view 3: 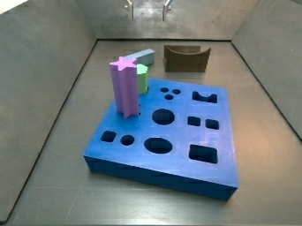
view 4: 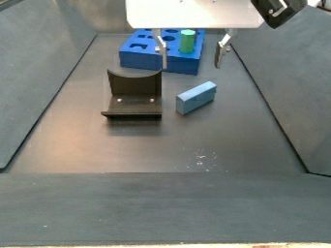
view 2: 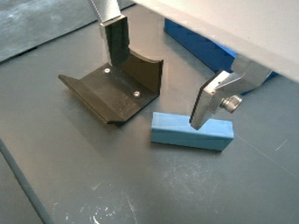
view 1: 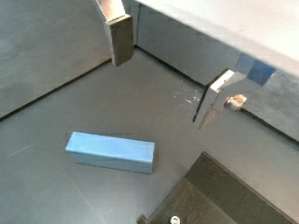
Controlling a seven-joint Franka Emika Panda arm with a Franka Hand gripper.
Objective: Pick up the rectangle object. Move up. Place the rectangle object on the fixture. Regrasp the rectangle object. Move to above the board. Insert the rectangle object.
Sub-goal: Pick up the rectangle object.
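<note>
The rectangle object [view 4: 195,97], a steel-blue bar, lies flat on the dark floor beside the fixture [view 4: 132,94]. It also shows in both wrist views [view 1: 111,150] [view 2: 191,131] and behind the purple post in a side view [view 3: 140,56]. The fixture shows as a dark notched holder [view 2: 117,92] [view 3: 185,57]. The blue board [view 3: 165,132] has many cut-out holes. My gripper [view 4: 192,53] is open and empty, raised above the floor over the bar. Nothing is between its fingers [view 1: 117,39] [view 2: 212,96]. It sits at the edge of a side view [view 3: 147,9].
A tall purple star post [view 3: 125,84] and a green peg [view 3: 141,79] stand in the board; the peg also shows in a side view [view 4: 187,41]. Grey sloped walls [view 4: 52,87] enclose the floor on all sides.
</note>
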